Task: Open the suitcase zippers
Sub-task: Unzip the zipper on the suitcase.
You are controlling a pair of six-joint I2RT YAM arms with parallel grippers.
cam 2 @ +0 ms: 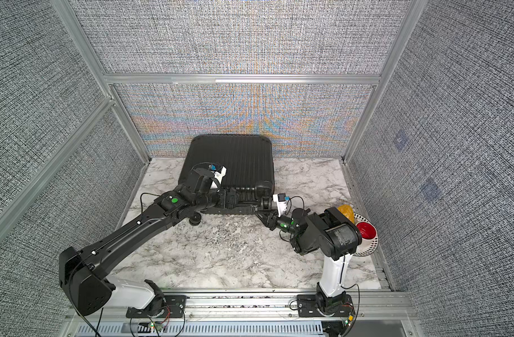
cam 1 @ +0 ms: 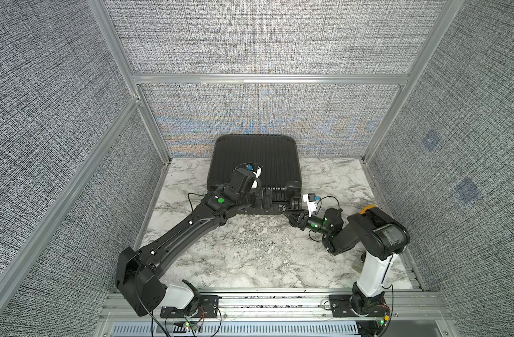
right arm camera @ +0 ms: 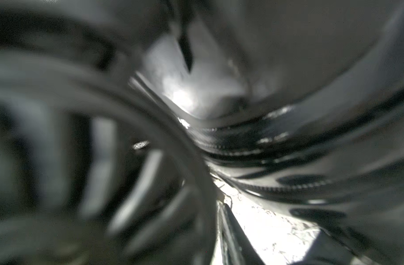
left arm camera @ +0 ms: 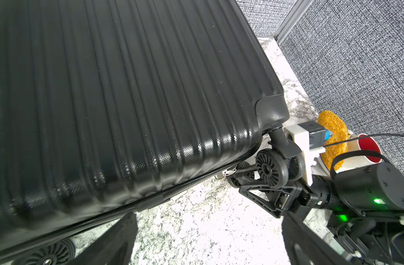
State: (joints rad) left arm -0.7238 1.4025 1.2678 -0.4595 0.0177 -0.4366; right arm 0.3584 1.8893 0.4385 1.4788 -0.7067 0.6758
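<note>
Since pull [left arm camera: 228,171] sits beside corner wheel [left arm camera: 272,169], step: pinch it squarely, drag along seam [left arm camera: 185,182].
suitcase [cam 1: 254,163]: flat on counter [cam 1: 250,256], at back wall [cam 1: 264,111].
left pincer [left arm camera: 207,214]: spread wide, empty.
right pincer [left arm camera: 235,182]: at pull, closure unclear.

Black ribbed suitcase [cam 1: 264,157], white grey-veined marble table [cam 1: 250,262], grey woven walls [cam 1: 264,38]

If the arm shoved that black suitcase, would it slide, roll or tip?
Probably slides rather than rolls or tips: the suitcase lies flat and low on the marble table, wheels at one end. Its ribbed hard shell looks stiff.
</note>
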